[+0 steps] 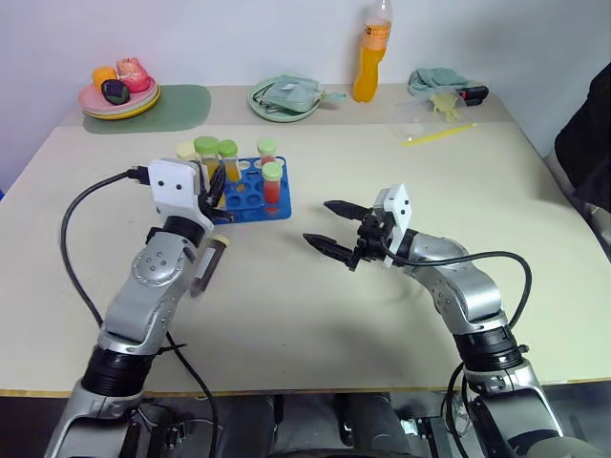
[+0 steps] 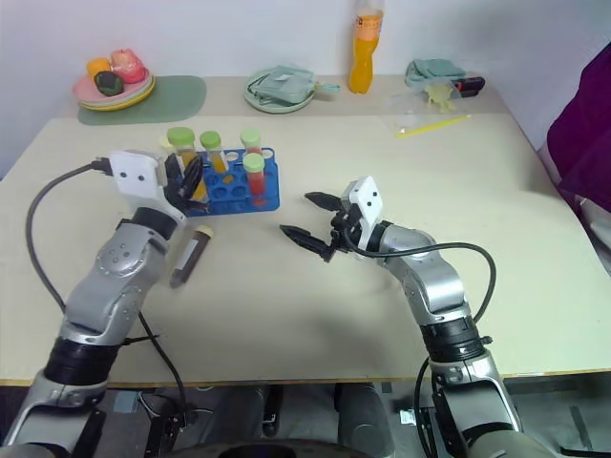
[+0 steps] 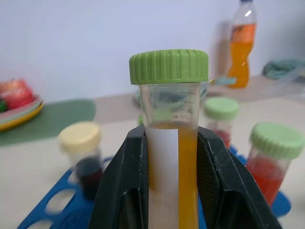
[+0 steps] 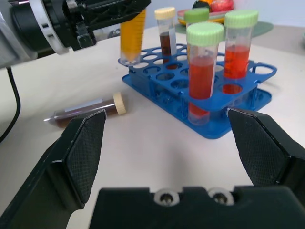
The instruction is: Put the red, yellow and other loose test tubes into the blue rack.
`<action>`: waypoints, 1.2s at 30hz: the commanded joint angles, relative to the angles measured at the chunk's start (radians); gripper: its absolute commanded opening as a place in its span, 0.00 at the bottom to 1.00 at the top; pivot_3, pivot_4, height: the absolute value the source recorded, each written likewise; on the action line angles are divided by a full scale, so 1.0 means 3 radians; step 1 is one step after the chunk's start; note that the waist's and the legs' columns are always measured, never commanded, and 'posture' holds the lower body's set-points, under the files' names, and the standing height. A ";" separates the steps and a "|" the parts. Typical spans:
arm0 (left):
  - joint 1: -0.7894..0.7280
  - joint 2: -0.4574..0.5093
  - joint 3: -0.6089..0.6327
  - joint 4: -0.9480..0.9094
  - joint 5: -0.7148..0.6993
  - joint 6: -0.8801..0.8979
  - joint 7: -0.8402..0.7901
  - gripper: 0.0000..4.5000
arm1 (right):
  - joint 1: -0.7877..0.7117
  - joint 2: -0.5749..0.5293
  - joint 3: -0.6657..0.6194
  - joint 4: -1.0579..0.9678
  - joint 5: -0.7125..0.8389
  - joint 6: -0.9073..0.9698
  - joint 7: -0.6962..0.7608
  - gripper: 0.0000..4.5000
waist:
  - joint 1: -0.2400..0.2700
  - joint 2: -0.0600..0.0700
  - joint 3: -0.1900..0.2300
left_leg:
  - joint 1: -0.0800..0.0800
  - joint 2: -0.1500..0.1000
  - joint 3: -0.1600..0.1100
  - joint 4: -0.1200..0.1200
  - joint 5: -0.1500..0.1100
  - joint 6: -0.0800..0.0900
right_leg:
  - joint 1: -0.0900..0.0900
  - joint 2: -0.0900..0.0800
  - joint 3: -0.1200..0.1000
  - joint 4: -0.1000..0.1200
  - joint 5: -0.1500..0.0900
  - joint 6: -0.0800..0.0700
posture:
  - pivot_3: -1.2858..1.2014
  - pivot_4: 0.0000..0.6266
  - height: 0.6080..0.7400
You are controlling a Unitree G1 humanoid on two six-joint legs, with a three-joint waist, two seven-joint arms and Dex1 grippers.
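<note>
L gripper [image 4: 102, 14] pinches a green-capped tube of yellow liquid [image 3: 171, 143] upright, fingers [image 3: 125, 191] tight on both sides; tube bottom is still in the air over the near-left corner of the blue rack [image 4: 214, 126]; rack stands mid-table [image 1: 315, 315], just ahead of L gripper; in rack: two red tubes w/ green caps [image 4: 204, 71], one dark tube w/ cream cap [image 4: 166, 33], another green-capped one further back; loose dark tube w/ cream cap [image 4: 88, 110] lies flat on table beside rack, close to L arm; R gripper [image 1: 334, 229] hovers right of rack, jaws spread wide, holding nothing; orange bottle [image 1: 374, 52] and plates at far edge.
</note>
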 commanded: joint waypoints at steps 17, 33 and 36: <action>-0.0562 -0.0693 0.0285 0.1329 0.0699 -0.0958 -0.0581 0.17 | 0.0080 0.0026 -0.0079 -0.0348 0.0147 0.0140 -0.0130 1.00 | -0.0004 0.0000 0.0000 | 0.0000 -0.0001 -0.0001 0.0003 -0.0001 0.0003 | 0.0000 -0.0001 -0.0002 0.0004 0.0001 0.0001 | 0.52 0.24 0.92; -0.0454 -0.0749 0.0364 0.1288 0.0962 -0.0991 -0.0589 0.17 | 0.0071 0.0000 -0.0052 -0.0331 0.0142 0.0126 -0.0094 1.00 | -0.0004 -0.0001 0.0000 | 0.0000 0.0000 -0.0001 0.0004 -0.0001 0.0003 | 0.0000 -0.0001 -0.0002 0.0004 0.0001 0.0002 | 0.52 0.24 0.92; -0.0461 -0.0783 0.0376 0.1321 0.0952 -0.1024 -0.0607 0.17 | 0.0080 0.0010 -0.0041 -0.0344 0.0139 0.0126 -0.0093 1.00 | -0.0003 -0.0001 0.0000 | 0.0000 0.0000 -0.0001 0.0004 -0.0001 0.0003 | 0.0000 -0.0001 -0.0002 0.0004 0.0001 0.0002 | 0.52 0.24 0.92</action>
